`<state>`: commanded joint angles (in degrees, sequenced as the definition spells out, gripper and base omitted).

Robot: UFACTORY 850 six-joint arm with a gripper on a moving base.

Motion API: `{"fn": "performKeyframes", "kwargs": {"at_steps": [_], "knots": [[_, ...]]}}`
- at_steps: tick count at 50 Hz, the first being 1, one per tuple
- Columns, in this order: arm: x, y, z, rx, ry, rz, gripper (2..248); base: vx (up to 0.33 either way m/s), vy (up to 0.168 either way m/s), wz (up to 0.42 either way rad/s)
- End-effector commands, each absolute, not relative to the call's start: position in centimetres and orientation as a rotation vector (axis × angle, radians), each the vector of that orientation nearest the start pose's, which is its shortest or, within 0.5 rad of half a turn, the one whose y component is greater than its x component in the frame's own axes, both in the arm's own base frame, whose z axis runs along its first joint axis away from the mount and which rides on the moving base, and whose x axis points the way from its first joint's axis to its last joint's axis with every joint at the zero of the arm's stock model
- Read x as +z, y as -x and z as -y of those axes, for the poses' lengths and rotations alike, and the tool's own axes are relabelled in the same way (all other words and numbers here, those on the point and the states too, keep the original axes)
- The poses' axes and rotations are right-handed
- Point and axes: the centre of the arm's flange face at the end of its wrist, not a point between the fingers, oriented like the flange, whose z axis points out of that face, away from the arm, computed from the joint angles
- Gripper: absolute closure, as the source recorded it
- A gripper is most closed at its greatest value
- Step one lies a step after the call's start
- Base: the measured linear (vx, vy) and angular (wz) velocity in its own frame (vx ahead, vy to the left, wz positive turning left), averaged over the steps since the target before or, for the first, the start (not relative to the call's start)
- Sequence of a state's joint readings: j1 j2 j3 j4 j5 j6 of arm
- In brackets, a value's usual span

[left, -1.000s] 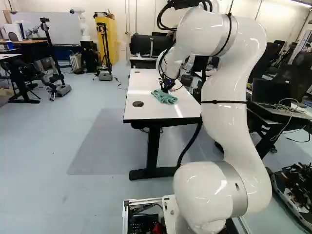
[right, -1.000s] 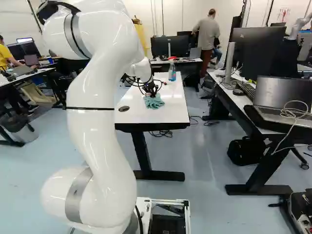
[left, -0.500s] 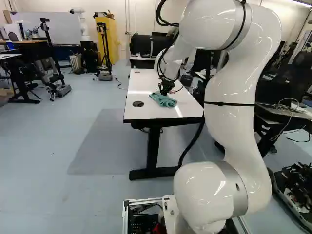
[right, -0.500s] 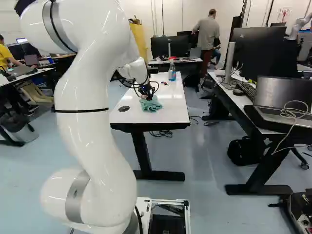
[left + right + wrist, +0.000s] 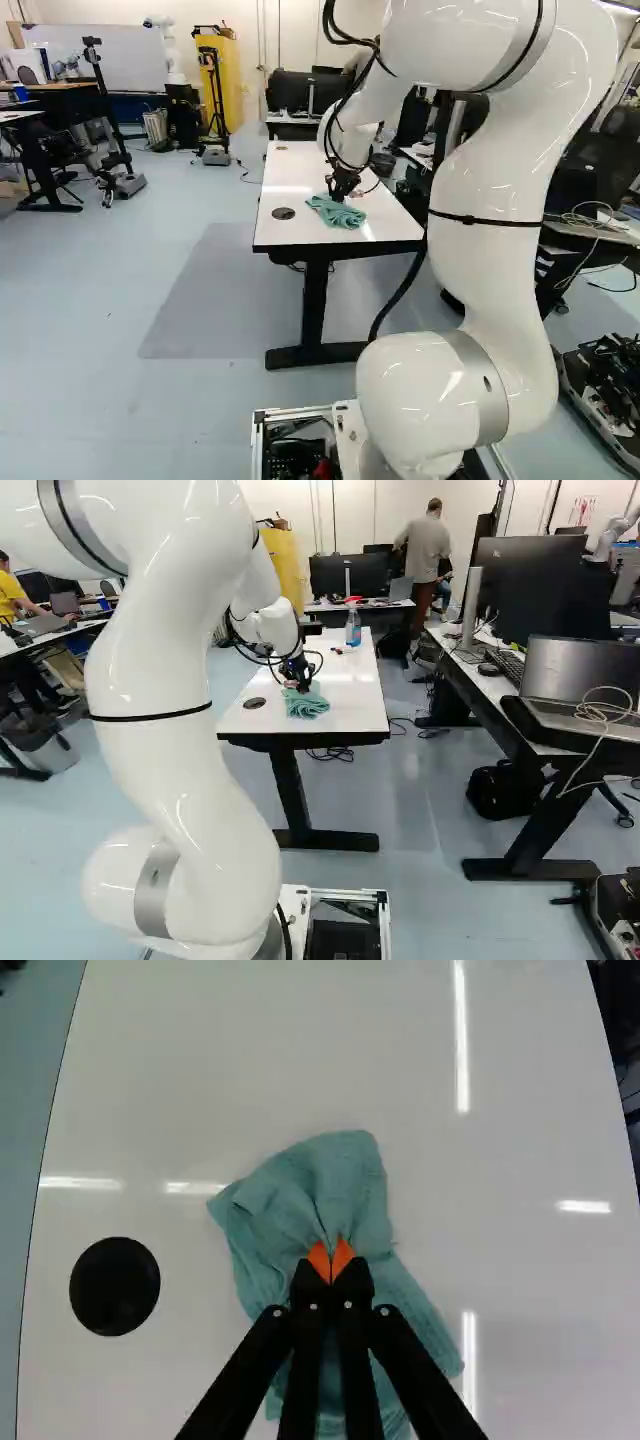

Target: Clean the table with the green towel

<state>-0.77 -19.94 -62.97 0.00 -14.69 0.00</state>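
Observation:
The gripper (image 5: 338,196) is low over the white table (image 5: 290,228), at the upper edge of the green towel (image 5: 343,215) in the left base view. In the right base view the towel (image 5: 306,702) lies bunched under the gripper (image 5: 302,686). Seen from the wrist, the gripper (image 5: 331,1260) has its orange pads together with a fold of the towel (image 5: 340,1175) pinched between them. Cloth spreads ahead of the fingers and beneath them on the tabletop; the fingers hide part of it.
A spray bottle (image 5: 353,626) stands toward the table's far end. Beside the towel is a round black disc (image 5: 115,1286) in the tabletop. Another desk with a laptop (image 5: 580,680) stands to the right, and another robot (image 5: 166,45) is far back.
My arm has swung and bent somewhat, its upper part shifting outward in both base views. The gripper and held towel have moved slightly nearer along the tabletop. The base has stayed still.

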Motion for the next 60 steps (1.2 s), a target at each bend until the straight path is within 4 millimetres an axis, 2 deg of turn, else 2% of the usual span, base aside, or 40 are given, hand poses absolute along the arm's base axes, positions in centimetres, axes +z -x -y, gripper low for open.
{"fn": "performKeyframes", "kwargs": {"at_steps": [17,32,60], "knots": [[44.2,-57.8,3.8,-0.775,3.059,-0.1,228,0.0,0.0,0.0],[44.1,-59.5,5.9,-0.795,3.061,-0.152,228,0.0,0.0,0.0],[43.8,-64.5,5.9,-0.851,3.047,-0.139,228,0.0,0.0,0.0]]}}
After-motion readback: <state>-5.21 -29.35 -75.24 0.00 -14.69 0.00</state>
